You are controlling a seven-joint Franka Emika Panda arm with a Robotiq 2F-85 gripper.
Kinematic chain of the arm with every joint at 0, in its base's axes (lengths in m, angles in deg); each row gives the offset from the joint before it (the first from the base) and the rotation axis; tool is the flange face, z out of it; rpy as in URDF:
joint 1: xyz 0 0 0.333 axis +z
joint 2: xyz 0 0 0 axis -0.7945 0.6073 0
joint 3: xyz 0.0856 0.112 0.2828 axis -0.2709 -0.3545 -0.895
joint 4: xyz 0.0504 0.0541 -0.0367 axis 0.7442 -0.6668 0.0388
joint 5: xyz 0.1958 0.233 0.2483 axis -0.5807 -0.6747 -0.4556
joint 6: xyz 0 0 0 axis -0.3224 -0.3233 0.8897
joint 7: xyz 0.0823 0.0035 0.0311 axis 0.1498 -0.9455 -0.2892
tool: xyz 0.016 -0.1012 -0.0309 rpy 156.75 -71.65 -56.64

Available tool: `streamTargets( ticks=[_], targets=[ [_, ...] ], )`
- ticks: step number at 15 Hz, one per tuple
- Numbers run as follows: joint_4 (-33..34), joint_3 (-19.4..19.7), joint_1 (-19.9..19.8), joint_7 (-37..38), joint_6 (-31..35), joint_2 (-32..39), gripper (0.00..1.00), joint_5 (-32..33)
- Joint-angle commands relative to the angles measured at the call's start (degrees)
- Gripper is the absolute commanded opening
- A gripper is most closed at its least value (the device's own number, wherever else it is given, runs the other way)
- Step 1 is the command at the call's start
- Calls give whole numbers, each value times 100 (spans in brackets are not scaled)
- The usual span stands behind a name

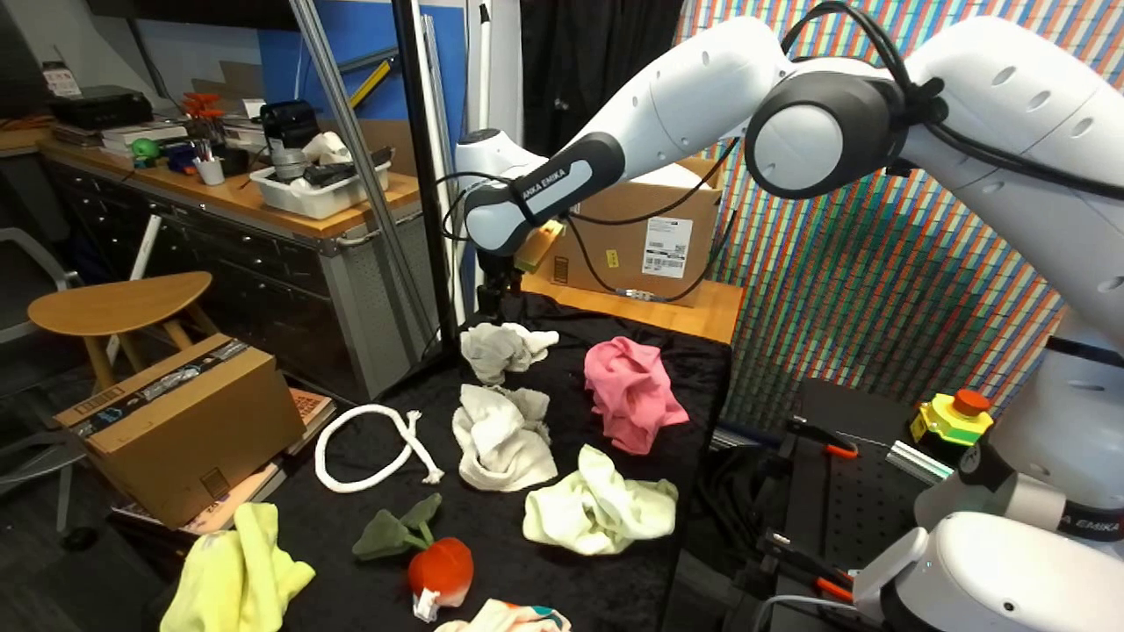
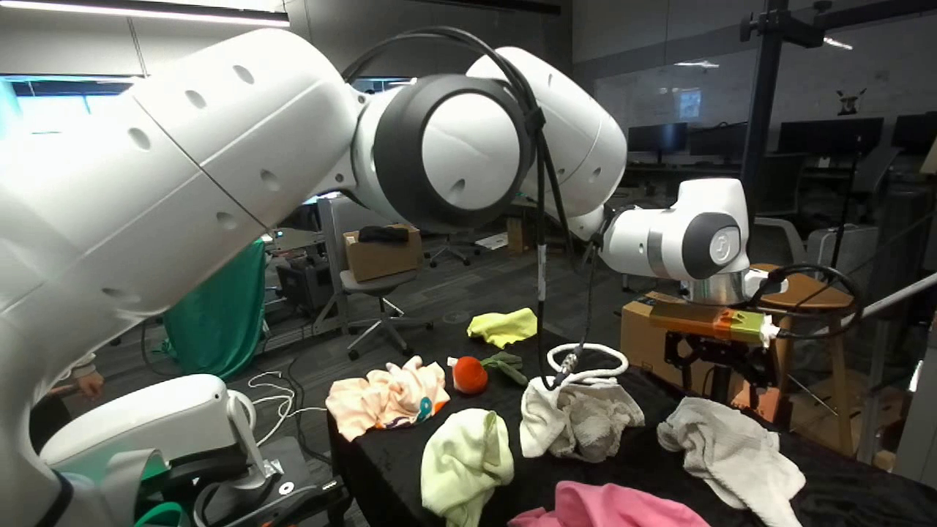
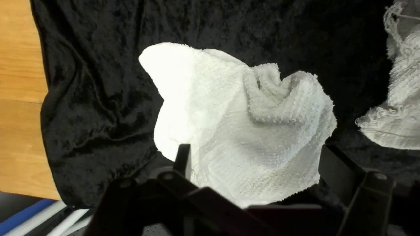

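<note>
A crumpled grey-white cloth (image 3: 249,131) lies on the black table cover, nearest to my gripper (image 3: 256,157). The jaws stand wide apart in the wrist view, with the cloth beyond and between the fingertips and nothing gripped. The same cloth (image 1: 502,351) shows just below the gripper (image 1: 492,303) in an exterior view. From another angle, the gripper (image 2: 721,380) hangs above the cover, visibly apart from that grey-white cloth (image 2: 739,457). A second whitish cloth (image 1: 502,439) is close by, and its edge (image 3: 402,91) enters the wrist view at right.
A pink cloth (image 1: 630,391), pale green cloth (image 1: 601,505), white rope (image 1: 329,448), red plush vegetable (image 1: 441,570) and yellow cloth (image 1: 233,570) surround the area. A peach cloth (image 2: 388,395) lies at a table edge. Behind the gripper stand a cardboard box (image 1: 623,237) and metal post (image 1: 351,158).
</note>
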Motion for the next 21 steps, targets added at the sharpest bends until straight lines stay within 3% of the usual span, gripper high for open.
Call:
streamTargets(
  ticks=[1, 8, 20, 21],
  targets=[
    [889, 117, 76, 455, -435, 603, 100, -67],
    [1638, -296, -203, -40, -1081, 1146, 100, -507],
    [2455, 151, -24, 887, -892, 1849, 100, -324],
    [2475, 155, -35, 880, -920, 1870, 75, -326]
  ],
)
